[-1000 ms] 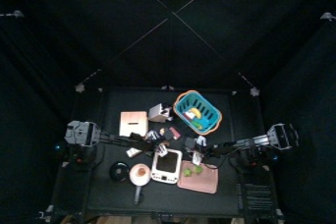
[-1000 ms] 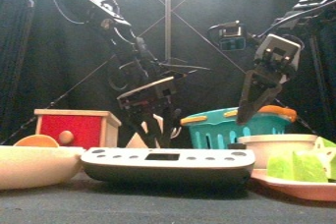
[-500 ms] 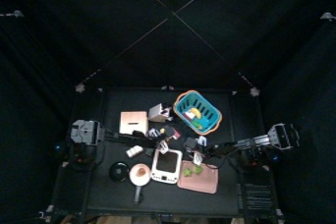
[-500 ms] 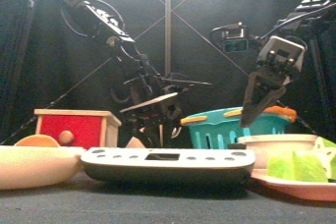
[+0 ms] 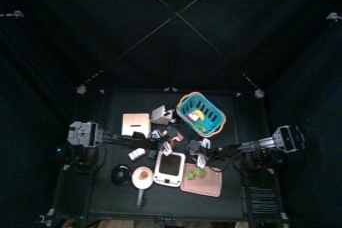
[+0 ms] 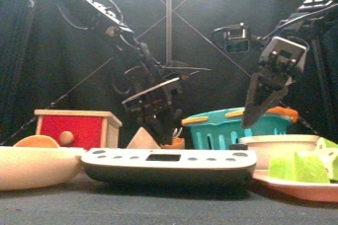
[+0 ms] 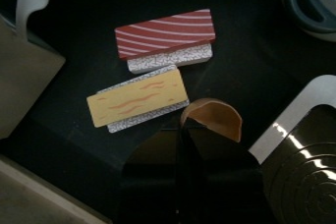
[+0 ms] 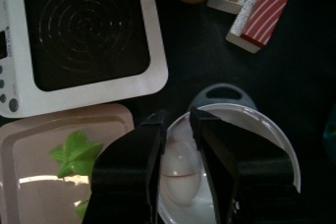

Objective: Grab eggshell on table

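Observation:
The eggshell (image 7: 214, 120) is a small brown half-shell lying on the black table (image 7: 250, 61), next to a yellow sushi piece. My left gripper (image 7: 191, 140) hangs right over it, its dark fingers reaching the shell's near edge. The front view shows this gripper (image 6: 166, 122) tilted, low behind the stove, with the eggshell (image 6: 176, 142) below its tips. From above, the left gripper (image 5: 171, 137) sits mid-table. My right gripper (image 8: 182, 138) hovers slightly open over a white bowl, holding nothing. It hangs higher on the right (image 6: 254, 115).
A red-topped sushi piece (image 7: 164, 33) and a yellow one (image 7: 138, 97) lie beside the shell. A white stove (image 6: 165, 165), a teal basket (image 6: 231, 128), a red box (image 6: 73, 128), a white bowl (image 8: 250, 149) and a board with lettuce (image 8: 66, 159) crowd the table.
My left gripper shifted slightly sideways and drew its fingers in around the eggshell. The right arm has stayed still.

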Controlling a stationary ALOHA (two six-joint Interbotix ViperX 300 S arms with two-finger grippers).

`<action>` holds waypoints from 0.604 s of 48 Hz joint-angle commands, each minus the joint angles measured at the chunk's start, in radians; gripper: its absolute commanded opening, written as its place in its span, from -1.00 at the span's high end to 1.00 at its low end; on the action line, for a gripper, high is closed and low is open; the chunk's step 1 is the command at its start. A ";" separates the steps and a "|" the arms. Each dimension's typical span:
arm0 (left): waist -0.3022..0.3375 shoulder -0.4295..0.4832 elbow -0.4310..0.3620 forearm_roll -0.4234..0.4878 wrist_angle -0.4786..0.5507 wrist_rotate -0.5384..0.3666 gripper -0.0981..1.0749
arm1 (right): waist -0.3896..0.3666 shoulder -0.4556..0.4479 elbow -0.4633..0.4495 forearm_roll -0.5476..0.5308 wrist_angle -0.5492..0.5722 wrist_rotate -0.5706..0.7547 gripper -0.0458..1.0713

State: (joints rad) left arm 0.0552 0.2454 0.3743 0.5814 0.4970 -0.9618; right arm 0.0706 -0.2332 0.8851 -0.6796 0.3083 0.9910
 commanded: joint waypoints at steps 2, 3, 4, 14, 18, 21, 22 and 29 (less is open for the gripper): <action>-0.003 -0.035 -0.008 -0.003 -0.002 0.003 0.13 | -0.003 -0.032 -0.018 0.000 0.003 -0.002 -0.30; -0.002 -0.035 -0.008 -0.003 -0.003 0.003 0.13 | -0.003 -0.034 -0.018 0.000 0.005 0.000 -0.30; -0.002 -0.035 -0.009 -0.003 -0.002 0.003 0.13 | -0.003 -0.034 -0.017 0.002 0.005 0.000 -0.30; -0.002 -0.035 -0.011 0.000 -0.002 0.003 0.13 | -0.002 -0.040 -0.017 0.000 0.005 0.002 -0.30; 0.003 -0.035 -0.012 -0.003 -0.002 0.003 0.13 | -0.003 -0.040 -0.017 -0.002 0.005 0.000 -0.30; 0.003 -0.035 -0.012 -0.003 -0.002 0.003 0.13 | -0.002 -0.040 -0.014 -0.003 0.005 0.000 -0.30; 0.003 -0.035 -0.012 -0.003 -0.003 0.003 0.13 | -0.003 -0.040 -0.014 -0.003 0.005 0.000 -0.30; -0.003 -0.037 -0.014 -0.008 -0.002 0.002 0.13 | -0.003 -0.040 -0.012 -0.003 0.005 0.000 -0.30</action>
